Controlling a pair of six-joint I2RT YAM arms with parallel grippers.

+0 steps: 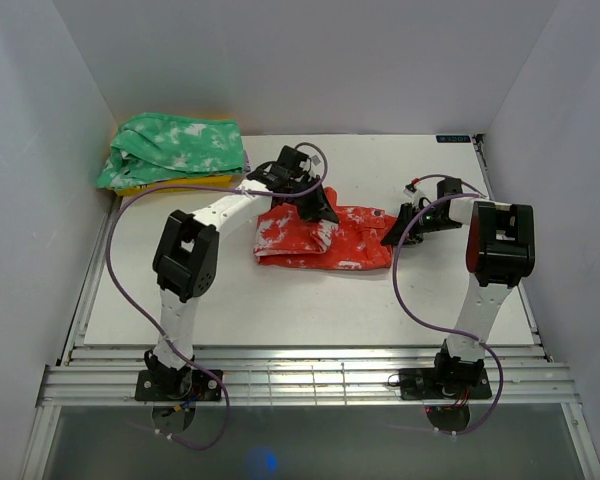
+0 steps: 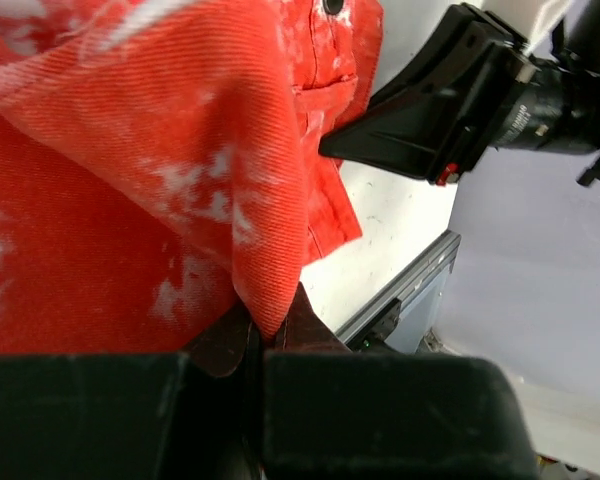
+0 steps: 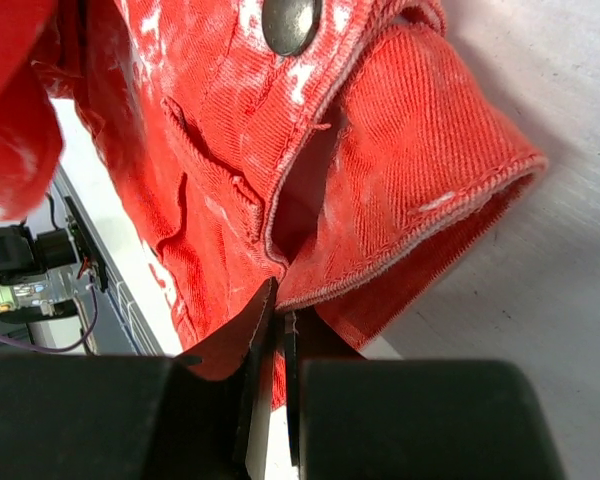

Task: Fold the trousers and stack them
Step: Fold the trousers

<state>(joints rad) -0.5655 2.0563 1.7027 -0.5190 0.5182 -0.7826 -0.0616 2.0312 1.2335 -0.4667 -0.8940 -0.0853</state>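
One green garment [image 1: 175, 148] is lying on one yellow cloth [image 1: 138, 187] in the worktop's far left corner, apart from the single pair of trousers [image 1: 330, 240] lying mid-worktop. The left gripper [image 1: 323, 207] is pinching a fold at their far edge. The right gripper [image 1: 395, 233] is pinching their right end. White walls [image 1: 300, 60] are enclosing the white worktop [image 1: 280, 300].

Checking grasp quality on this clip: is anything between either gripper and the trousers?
Nothing visible does. The left gripper is shut on a fold of the trousers, and the right gripper is shut on a hemmed edge below the metal button. Both wrist views show the cloth pinched directly, with nothing else in between.
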